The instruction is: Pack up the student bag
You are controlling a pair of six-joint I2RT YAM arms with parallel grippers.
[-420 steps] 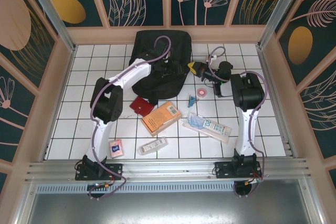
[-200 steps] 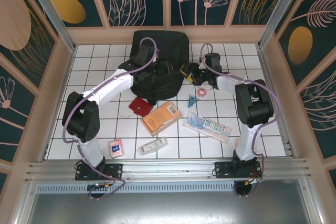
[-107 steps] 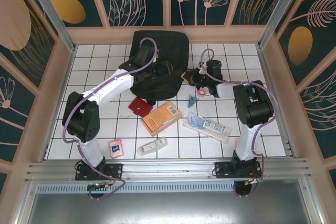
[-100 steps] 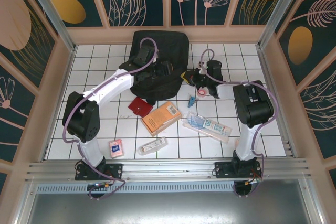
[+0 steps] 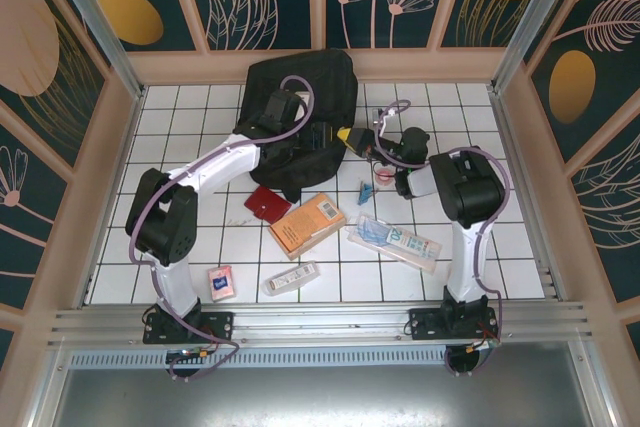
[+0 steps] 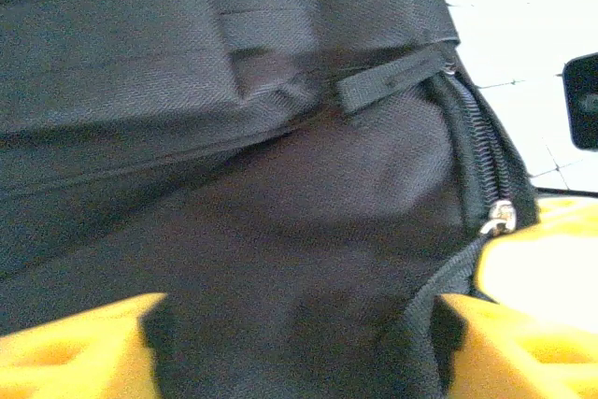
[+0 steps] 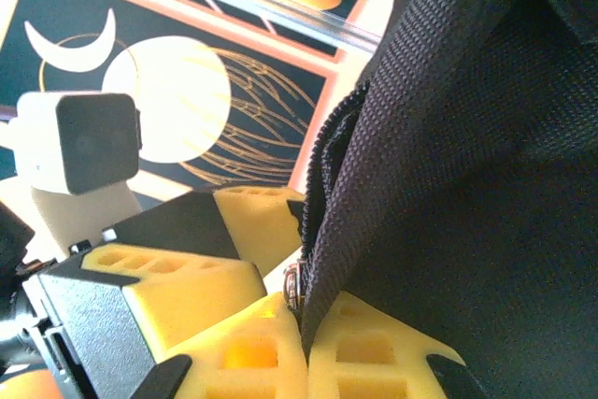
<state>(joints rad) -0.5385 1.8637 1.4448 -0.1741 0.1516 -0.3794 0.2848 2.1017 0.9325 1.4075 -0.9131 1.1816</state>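
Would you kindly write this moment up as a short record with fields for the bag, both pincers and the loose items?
student bag: black, at the far middle of the table
right pincer: shut on the bag's zipper edge
left pincer: open over the bag's fabric
loose on table: orange book, red case, clear packet

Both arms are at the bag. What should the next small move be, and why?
Probably close the left gripper on the bag. Its jaws stand open with black cloth between them, beside the zipper, while the right gripper is shut on the bag's zipper edge. Pinching the cloth would likely brace the bag so the right arm can pull on that edge.
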